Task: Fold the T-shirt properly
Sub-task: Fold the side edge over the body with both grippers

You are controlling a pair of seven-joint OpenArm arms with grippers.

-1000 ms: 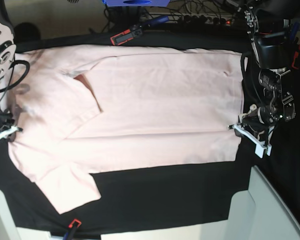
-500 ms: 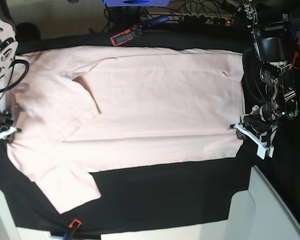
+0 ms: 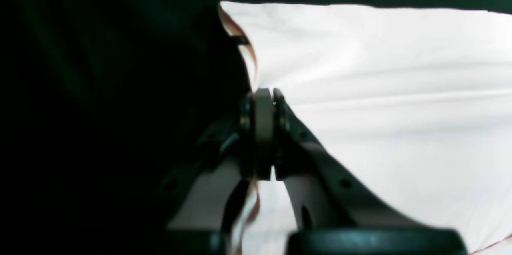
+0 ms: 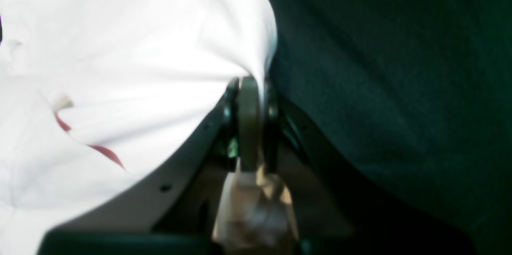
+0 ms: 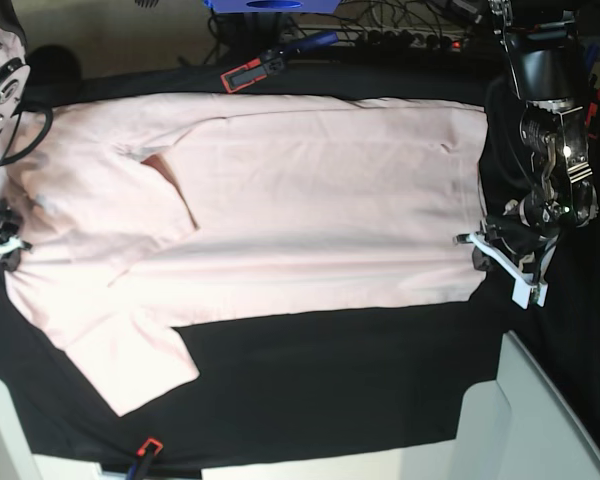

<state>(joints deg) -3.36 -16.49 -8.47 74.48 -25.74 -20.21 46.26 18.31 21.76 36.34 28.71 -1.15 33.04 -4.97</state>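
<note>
The pale pink T-shirt (image 5: 310, 210) lies spread, plain side up, on the black table cloth (image 5: 330, 380), with its neck at the left and its hem at the right. My left gripper (image 5: 477, 243) is shut on the hem's edge at the right. The left wrist view shows its jaws (image 3: 264, 101) pinching the T-shirt's (image 3: 380, 87) border. At the far left, my right gripper (image 5: 4, 246) is shut on the shoulder edge. In the right wrist view its jaws (image 4: 251, 87) clamp a bunched fold of the T-shirt (image 4: 120, 47). One sleeve (image 5: 130, 365) trails toward the front left.
A red-and-black tool (image 5: 250, 72) and cables lie along the table's back edge, beside a blue object (image 5: 270, 5). A pale box (image 5: 540, 420) stands at the front right. A small red clip (image 5: 148, 447) sits at the front edge.
Both grippers have moved toward the back of the table, dragging the T-shirt with them. Its front edge and trailing sleeve have slid back and slightly left.
</note>
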